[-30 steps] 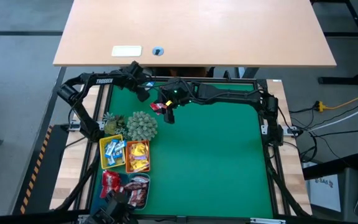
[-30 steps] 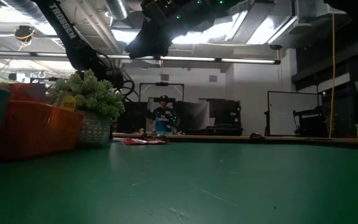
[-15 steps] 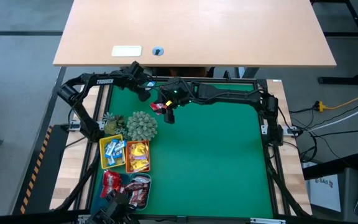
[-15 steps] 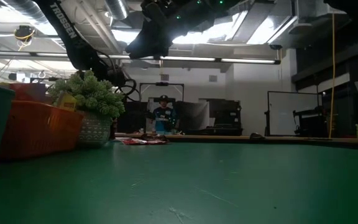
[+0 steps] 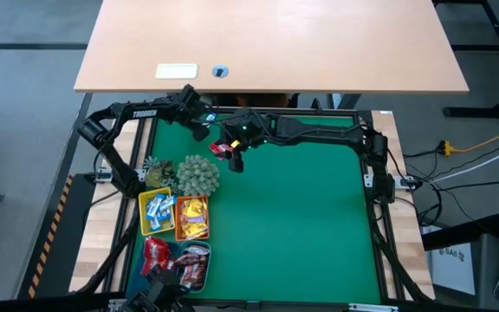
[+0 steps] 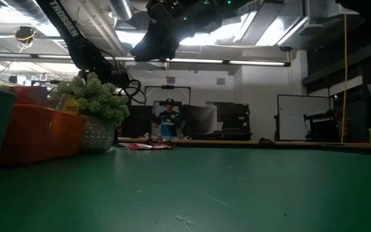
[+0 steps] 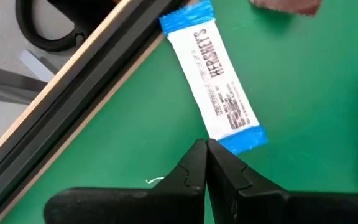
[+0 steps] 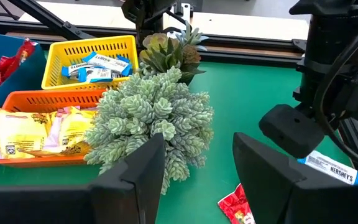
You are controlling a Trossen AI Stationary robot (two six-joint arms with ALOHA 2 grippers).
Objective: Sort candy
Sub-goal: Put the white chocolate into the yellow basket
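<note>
A blue-white wrapped bar (image 7: 215,84) lies flat on the green mat beside the black frame rail at the far left corner. My left gripper (image 7: 205,146) is shut, its tips just off the bar's nearer blue end. It also shows in the high view (image 5: 199,130) and in the right wrist view (image 8: 289,132). A red packet (image 8: 237,210) lies on the mat beneath my right gripper (image 8: 197,144), which is open and held well above the table (image 6: 156,38). In the high view the packet (image 5: 222,149) lies beside that gripper (image 5: 232,156).
The grey-green plant ball (image 5: 197,175) and a small succulent (image 5: 156,172) stand at the left. Nearer are the yellow tray (image 5: 157,212) with blue-white sweets, the orange tray (image 5: 191,217) with yellow packets, the blue tray (image 5: 154,254) and the teal tray (image 5: 195,266). Bare mat lies to the right.
</note>
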